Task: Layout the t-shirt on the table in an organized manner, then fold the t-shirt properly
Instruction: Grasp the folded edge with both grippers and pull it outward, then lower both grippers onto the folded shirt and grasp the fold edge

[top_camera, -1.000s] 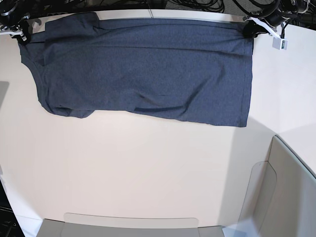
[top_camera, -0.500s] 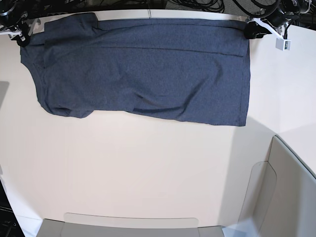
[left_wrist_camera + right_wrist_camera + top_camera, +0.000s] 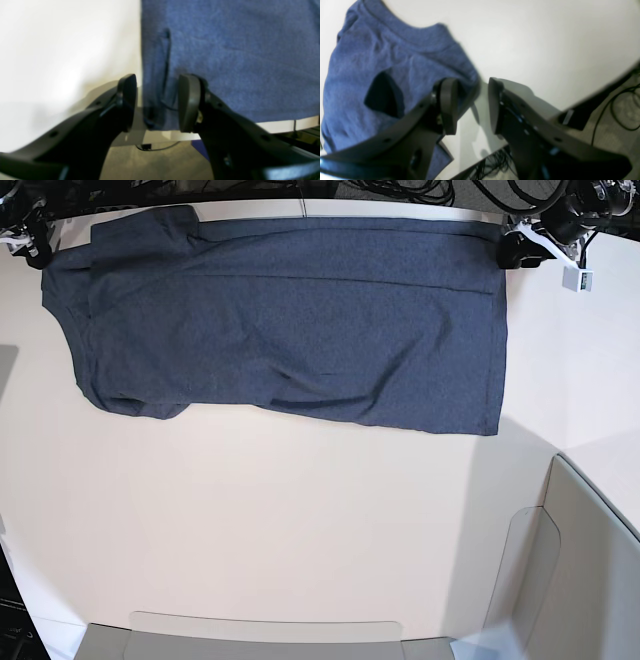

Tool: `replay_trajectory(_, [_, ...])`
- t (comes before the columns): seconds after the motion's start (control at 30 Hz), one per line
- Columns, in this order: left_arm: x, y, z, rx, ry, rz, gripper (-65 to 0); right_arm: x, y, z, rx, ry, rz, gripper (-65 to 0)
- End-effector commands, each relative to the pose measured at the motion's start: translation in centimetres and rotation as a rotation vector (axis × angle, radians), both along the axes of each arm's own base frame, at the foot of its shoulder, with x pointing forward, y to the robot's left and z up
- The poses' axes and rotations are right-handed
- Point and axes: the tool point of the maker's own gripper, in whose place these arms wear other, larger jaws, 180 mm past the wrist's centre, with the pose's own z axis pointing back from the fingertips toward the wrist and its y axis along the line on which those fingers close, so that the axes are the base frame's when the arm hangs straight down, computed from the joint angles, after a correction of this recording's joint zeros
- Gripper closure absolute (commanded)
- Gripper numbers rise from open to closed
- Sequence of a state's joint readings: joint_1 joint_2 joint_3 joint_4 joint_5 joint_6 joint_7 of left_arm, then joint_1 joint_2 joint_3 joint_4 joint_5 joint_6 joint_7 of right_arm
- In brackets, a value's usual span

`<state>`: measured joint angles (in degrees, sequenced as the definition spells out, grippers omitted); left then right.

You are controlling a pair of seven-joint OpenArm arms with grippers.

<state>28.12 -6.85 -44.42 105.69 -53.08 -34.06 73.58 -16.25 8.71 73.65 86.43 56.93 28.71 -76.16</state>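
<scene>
The dark navy-grey t-shirt point(image 3: 290, 320) lies flat along the far side of the pale table point(image 3: 300, 530), with a lengthwise fold near its far edge and its neck end at the left. My left gripper point(image 3: 518, 248) hovers at the shirt's far right corner. In the left wrist view it point(image 3: 157, 102) stands open, with the shirt's hem corner point(image 3: 160, 75) lying loose on the table between the fingers. My right gripper point(image 3: 35, 248) is at the far left corner. It point(image 3: 471, 105) is open too, beside the collar point(image 3: 420, 42), holding nothing.
Grey translucent panels stand along the near edge point(image 3: 265, 640) and at the near right point(image 3: 585, 570). Black cables point(image 3: 400, 190) hang beyond the table's far edge, which runs right behind the shirt. A white tag point(image 3: 577, 277) dangles from the left arm.
Both grippers have opened and let go of the shirt's far corners, then drawn slightly outward. The shirt's far edge has settled flat on the table.
</scene>
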Motion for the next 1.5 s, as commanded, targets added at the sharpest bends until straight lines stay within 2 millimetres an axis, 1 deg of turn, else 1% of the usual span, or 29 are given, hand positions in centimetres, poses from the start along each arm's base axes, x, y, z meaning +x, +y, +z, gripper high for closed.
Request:
replay_trajectory(0.0, [0.4, 0.3, 0.8, 0.014, -0.029, -0.002, -26.7, 0.3, -0.9, 1.5, -0.027, -0.035, 0.003, -21.2])
replay_trajectory(0.07, [0.7, 0.3, 1.3, 0.027, -0.041, -0.012, -26.7, 0.3, -1.1, 2.0, -0.027, -0.064, -0.011, -21.2])
replay_trajectory(0.13, [1.1, 0.2, 2.3, 0.057, -0.066, -0.028, -26.7, 0.4, -1.5, 2.7, -0.027, -0.100, -0.027, -21.2])
replay_trajectory(0.27, [1.5, 1.6, 5.2, 0.153, -0.131, -0.010, -26.7, 0.6, -1.8, 5.1, -0.051, -0.199, -0.050, -21.1])
replay_trajectory(0.37, [1.6, 2.3, 6.5, 0.198, -0.156, -0.001, -26.5, 0.8, -1.2, 6.8, -0.095, -0.242, -0.052, -21.1])
replay_trajectory(0.4, [1.6, 2.3, 6.5, 0.198, -0.157, 0.001, -25.3, 1.1, -0.8, 7.4, -0.112, -0.254, -0.041, -21.1])
replay_trajectory(0.43, [1.6, 2.2, 6.5, 0.197, -0.158, -0.003, -22.4, 1.6, -0.3, 8.0, -0.128, -0.271, -0.024, -20.8])
replay_trajectory(0.47, [1.7, 1.8, 6.3, 0.189, -0.157, -0.015, -19.0, 2.0, 0.3, 8.4, -0.137, -0.279, -0.009, -19.6])
replay_trajectory(0.5, [2.1, 0.7, 6.0, 0.167, -0.156, -0.050, -13.4, 2.7, 1.3, 8.8, -0.150, -0.290, 0.020, -16.6])
replay_trajectory(0.57, [2.7, -1.4, 5.4, 0.128, -0.153, -0.114, -3.0, 3.9, 3.1, 9.6, -0.173, -0.298, 0.075, -8.4])
replay_trajectory(0.6, [3.0, -2.8, 5.0, 0.102, -0.150, -0.154, 0.0, 4.6, 4.2, 10.1, -0.188, -0.305, 0.113, -2.5])
replay_trajectory(0.63, [3.2, -3.9, 4.7, 0.082, -0.147, -0.187, 0.0, 5.2, 5.1, 10.5, -0.198, -0.310, 0.145, 0.0])
replay_trajectory(0.7, [3.6, -6.0, 4.3, 0.050, -0.141, -0.260, -1.0, 6.3, 6.7, 11.1, -0.235, -0.300, 0.215, 0.0])
replay_trajectory(0.73, [3.7, -7.3, 4.0, 0.032, -0.133, -0.314, -1.3, 6.9, 7.6, 11.1, -0.247, -0.288, 0.253, 0.0])
replay_trajectory(0.77, [3.7, -8.2, 3.8, 0.021, -0.127, -0.352, -1.0, 7.3, 8.2, 10.8, -0.244, -0.274, 0.278, 0.0])
replay_trajectory(0.83, [3.8, -10.1, 3.6, -0.002, -0.123, -0.432, 0.0, 7.8, 9.6, 9.3, -0.234, -0.217, 0.348, 0.0])
replay_trajectory(0.87, [3.9, -10.7, 3.5, -0.008, -0.124, -0.460, 0.0, 8.0, 10.4, 8.6, -0.229, -0.190, 0.379, 0.0])
replay_trajectory(0.93, [4.6, -11.1, 3.6, -0.007, -0.133, -0.490, 0.0, 8.5, 11.8, 7.5, -0.222, -0.149, 0.437, 0.0])
replay_trajectory(1.0, [4.8, -11.0, 3.3, -0.012, -0.125, -0.492, 0.0, 8.2, 13.2, 6.2, -0.210, -0.100, 0.494, 0.0])
replay_trajectory(1.07, [4.8, -10.7, 2.7, 0.007, -0.106, -0.489, 0.0, 7.9, 13.8, 5.5, -0.207, -0.071, 0.524, 0.0])
replay_trajectory(1.1, [4.7, -10.3, 2.3, 0.031, -0.088, -0.487, 0.0, 7.8, 13.9, 5.4, -0.210, -0.060, 0.535, 0.0])
replay_trajectory(1.17, [4.5, -9.6, 1.6, 0.084, -0.055, -0.482, 0.0, 7.2, 13.4, 5.3, -0.224, -0.034, 0.547, 0.0])
replay_trajectory(1.2, [4.4, -9.5, 1.3, 0.097, -0.044, -0.478, 0.0, 7.0, 13.2, 5.3, -0.233, -0.026, 0.554, 0.0])
replay_trajectory(1.33, [4.1, -8.5, 0.3, 0.165, -0.001, -0.463, 0.0, 5.8, 11.8, 5.3, -0.277, 0.034, 0.588, 0.0])
replay_trajectory(1.37, [4.2, -8.3, 0.2, 0.180, 0.003, -0.460, 0.0, 5.3, 11.6, 5.2, -0.282, 0.051, 0.596, 0.0])
replay_trajectory(1.47, [4.9, -7.9, 0.4, 0.209, -0.005, -0.457, 0.0, 5.0, 11.5, 4.9, -0.277, 0.065, 0.600, 0.0])
